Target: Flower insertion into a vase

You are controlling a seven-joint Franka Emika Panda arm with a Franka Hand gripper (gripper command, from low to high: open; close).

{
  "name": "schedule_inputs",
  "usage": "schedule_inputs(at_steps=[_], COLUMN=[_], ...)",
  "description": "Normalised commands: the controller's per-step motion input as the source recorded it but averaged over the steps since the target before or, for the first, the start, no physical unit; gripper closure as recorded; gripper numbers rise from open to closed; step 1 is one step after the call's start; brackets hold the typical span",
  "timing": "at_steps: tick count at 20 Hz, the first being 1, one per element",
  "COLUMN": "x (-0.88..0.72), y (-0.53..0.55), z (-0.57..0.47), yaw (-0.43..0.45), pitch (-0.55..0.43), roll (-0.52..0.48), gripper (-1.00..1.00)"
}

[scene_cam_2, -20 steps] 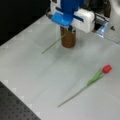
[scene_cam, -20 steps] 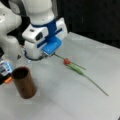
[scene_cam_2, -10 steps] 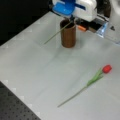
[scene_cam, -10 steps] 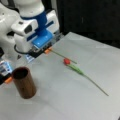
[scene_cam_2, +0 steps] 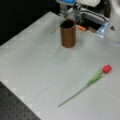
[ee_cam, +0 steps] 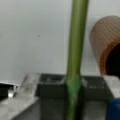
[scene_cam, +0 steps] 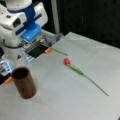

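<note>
Vase: at a front view's left we see the dark-brown vase (scene_cam: 23, 85) standing upright on the table (scene_cam: 75, 100), its mouth open and dark; we see no stem inside it in either front view (scene_cam_2: 68, 33).

Gripper: above and behind the vase we find the gripper (scene_cam: 48, 45), high over the table. In the wrist view its fingers (ee_cam: 51, 82) are closed on a green stem (ee_cam: 76, 47), which runs up out of the clamp and away.

Held stem: in a front view the same stem (scene_cam: 58, 51) sticks out from the gripper toward the right, held high and almost level. We cannot see its bloom in any view.

Stem against vase: in the wrist view the vase's rim (ee_cam: 103, 45) sits to the right of the held stem, near it but apart. We judge the stem is not yet over the opening.

Loose flower: toward a front view's right a second flower (scene_cam: 80, 71) with a red head lies flat on the table, well apart from vase and gripper, untouched; it shows in both front views (scene_cam_2: 96, 78).

Progress: we judge one flower picked up and carried near the vase, none inserted, one still lying on the table.
</note>
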Motion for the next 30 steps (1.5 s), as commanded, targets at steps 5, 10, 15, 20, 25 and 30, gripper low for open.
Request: schedule_inputs(at_steps=[5,10,15,20,25,30], x=[-0.4,-0.47,-0.51,-0.51,-0.48,-0.41], y=[-0.36,-0.31,-0.2,-0.17,-0.11,-0.09], z=[-0.04,-0.12,-0.23,-0.38,-0.31,-0.1], yaw=[0.028,-0.041,-0.029,0.064,0.14,0.158], pitch=[-0.046,-0.079,-0.084,-0.142,-0.193,-0.199], roll=[-0.053,-0.133,-0.191,-0.219,-0.188,-0.115], gripper=[1.0,1.0,1.0,1.0,1.0,1.0])
